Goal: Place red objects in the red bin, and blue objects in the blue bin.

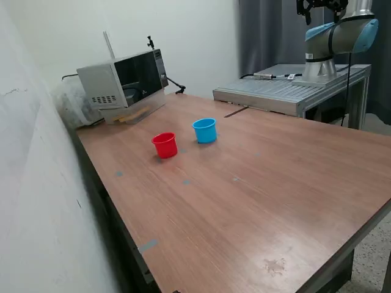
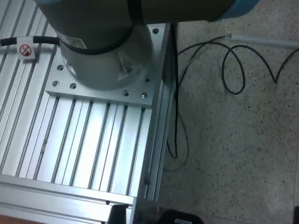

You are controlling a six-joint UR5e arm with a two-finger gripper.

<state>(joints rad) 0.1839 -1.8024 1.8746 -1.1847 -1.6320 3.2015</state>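
Note:
The red bin, a small red cup (image 1: pixel 165 145), stands upright on the wooden table (image 1: pixel 256 201). The blue bin, a light blue cup (image 1: pixel 205 130), stands just to the exterior view's right of it. The two cups are close together but apart. No red or blue cubes show in either view. What looks like my gripper (image 1: pixel 319 6) is a black part cut off by the top edge of the exterior view, high above the arm's base and far from the cups. Its jaws are open. The wrist view shows black fingertips at its bottom edge, and the arm's base (image 2: pixel 103 51).
A grey microwave-like box (image 1: pixel 125 82) stands at the table's far corner by the wall. The arm is mounted on a ribbed aluminium platform (image 1: pixel 281 91), also in the wrist view (image 2: pixel 84 149). A black cable (image 2: pixel 233 65) lies on the speckled floor beside it.

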